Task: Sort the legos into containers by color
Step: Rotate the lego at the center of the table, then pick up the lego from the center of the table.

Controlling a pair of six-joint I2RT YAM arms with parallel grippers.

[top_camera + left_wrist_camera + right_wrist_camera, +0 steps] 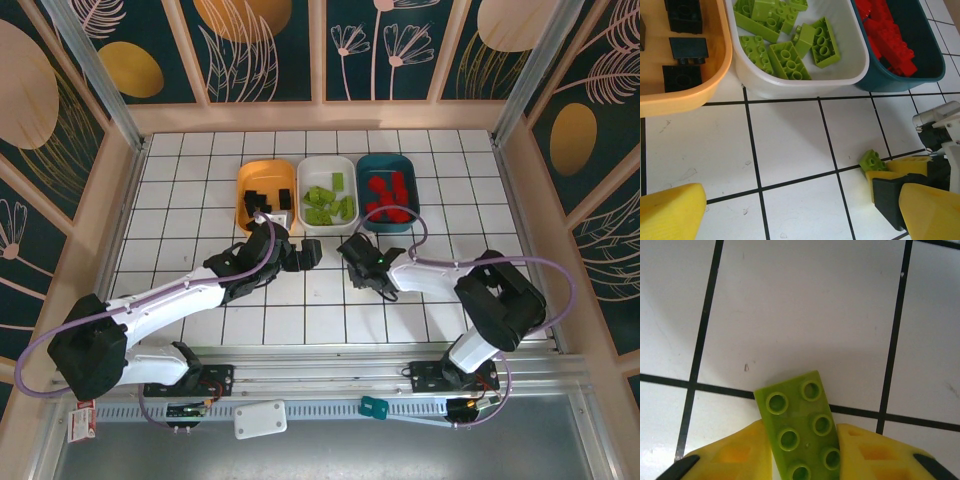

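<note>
My right gripper (800, 457) is shut on a lime green lego (799, 425), its yellow pads (742, 455) pressing both long sides just above the white tiles. The left wrist view shows that same lego (872, 161) poking out of the right gripper (892, 172). My left gripper (800, 215) hangs open and holds nothing, a little left of it. At the back stand the containers: an orange tray (725, 55) with black legos (685, 15), a white tray (805, 85) with green legos (785, 55), and a teal tray (900, 82) with red legos (885, 30).
From above, the orange tray (243, 190), the white tray (305, 170) and the teal tray (365, 165) stand side by side at the far middle. Both grippers (300, 252) (355, 255) hover just in front of them. Wooden walls (110, 200) box in the tiled table.
</note>
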